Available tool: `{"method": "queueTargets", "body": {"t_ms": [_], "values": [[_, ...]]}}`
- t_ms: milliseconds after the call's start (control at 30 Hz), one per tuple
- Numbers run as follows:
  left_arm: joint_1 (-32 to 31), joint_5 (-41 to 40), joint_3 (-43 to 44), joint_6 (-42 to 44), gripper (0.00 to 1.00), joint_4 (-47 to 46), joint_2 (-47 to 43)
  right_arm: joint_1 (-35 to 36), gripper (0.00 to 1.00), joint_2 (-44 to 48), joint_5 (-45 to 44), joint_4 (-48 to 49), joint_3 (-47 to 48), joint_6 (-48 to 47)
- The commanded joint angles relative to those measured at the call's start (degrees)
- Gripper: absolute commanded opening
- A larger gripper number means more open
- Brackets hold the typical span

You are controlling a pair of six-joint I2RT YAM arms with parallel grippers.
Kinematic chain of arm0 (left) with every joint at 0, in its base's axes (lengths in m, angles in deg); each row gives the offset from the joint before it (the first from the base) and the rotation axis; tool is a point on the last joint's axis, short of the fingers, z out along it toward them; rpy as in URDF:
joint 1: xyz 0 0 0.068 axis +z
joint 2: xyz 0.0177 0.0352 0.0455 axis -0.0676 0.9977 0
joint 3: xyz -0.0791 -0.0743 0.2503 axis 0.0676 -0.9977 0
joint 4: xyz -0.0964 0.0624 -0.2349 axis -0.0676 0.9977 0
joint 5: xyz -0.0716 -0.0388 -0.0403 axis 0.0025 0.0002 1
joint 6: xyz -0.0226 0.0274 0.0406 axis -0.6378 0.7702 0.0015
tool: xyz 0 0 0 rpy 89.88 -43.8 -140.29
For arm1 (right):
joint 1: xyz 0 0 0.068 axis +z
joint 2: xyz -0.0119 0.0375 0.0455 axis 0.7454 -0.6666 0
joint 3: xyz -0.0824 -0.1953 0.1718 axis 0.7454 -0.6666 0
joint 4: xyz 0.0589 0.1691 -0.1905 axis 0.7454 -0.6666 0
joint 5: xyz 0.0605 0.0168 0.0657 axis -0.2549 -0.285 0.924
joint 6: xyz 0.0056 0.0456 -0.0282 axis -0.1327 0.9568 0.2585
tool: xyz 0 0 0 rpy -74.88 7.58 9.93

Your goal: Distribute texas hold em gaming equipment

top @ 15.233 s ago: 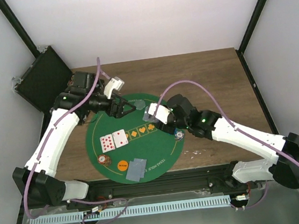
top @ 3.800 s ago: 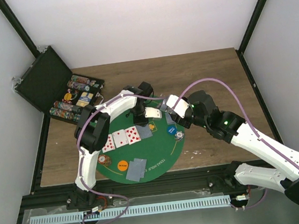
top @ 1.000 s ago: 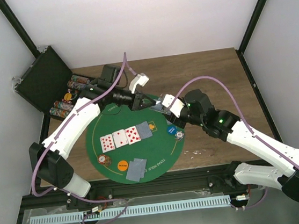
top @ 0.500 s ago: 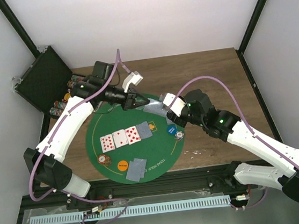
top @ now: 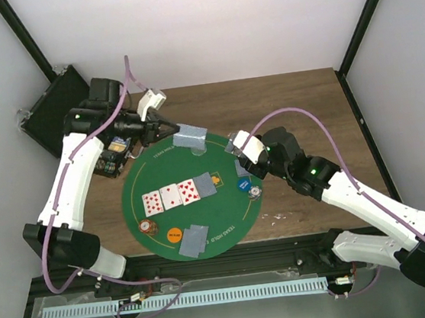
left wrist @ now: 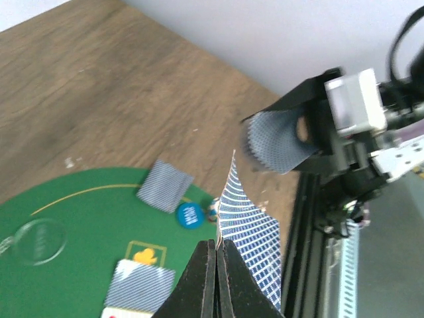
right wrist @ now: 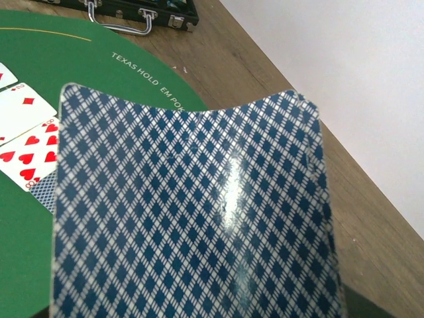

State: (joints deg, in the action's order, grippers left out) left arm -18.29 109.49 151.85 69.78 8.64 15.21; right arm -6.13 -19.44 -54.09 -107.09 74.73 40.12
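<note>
One card (top: 189, 137) with a blue-grey back hangs over the far edge of the green mat (top: 141, 175). My left gripper (top: 165, 131) pinches it by one edge, closed tight. My right gripper (top: 236, 147), over the right side of the mat, is squeezed around the bent pack of cards (right wrist: 192, 212). Three face-up cards (top: 171, 197) lie in a row on the mat. I think the thin edge grip could slip, so the card may drop, flip over, or land off the mat. The bent pack could pop out too.
</note>
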Motion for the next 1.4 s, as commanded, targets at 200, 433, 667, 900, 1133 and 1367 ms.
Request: {"method": "queueTargets", "body": {"t_ms": [200, 433, 667, 900, 1133, 1367], "values": [[-1.9, -7.8, -0.9, 21.1, 0.00, 6.3, 11.0, -0.4, 0.50, 4.2, 1.4, -1.3, -0.1, -1.9], [-11.7, -15.9, 4.9, 28.7, 0.00, 8.1, 25.0, -0.4, 0.50, 7.3, 2.1, -2.7, -0.5, -3.5], [-15.7, -19.1, 15.2, 31.2, 0.00, 10.8, 38.1, -0.4, 0.50, 9.0, 2.0, -3.4, -1.1, -4.3], [-19.4, -26.1, 19.1, 36.1, 0.00, 11.5, 44.9, -0.4, 0.50, 9.4, 2.1, -3.6, -1.4, -3.9], [-20.4, -31.6, 21.0, 36.4, 0.00, 7.0, 48.4, -0.4, 0.51, 9.4, 2.8, -3.3, -1.7, -3.4], [-20.9, -35.6, 19.3, 38.4, 0.00, 3.1, 48.8, -0.4, 0.50, 9.1, 2.9, -3.2, -1.6, -3.6]]}}
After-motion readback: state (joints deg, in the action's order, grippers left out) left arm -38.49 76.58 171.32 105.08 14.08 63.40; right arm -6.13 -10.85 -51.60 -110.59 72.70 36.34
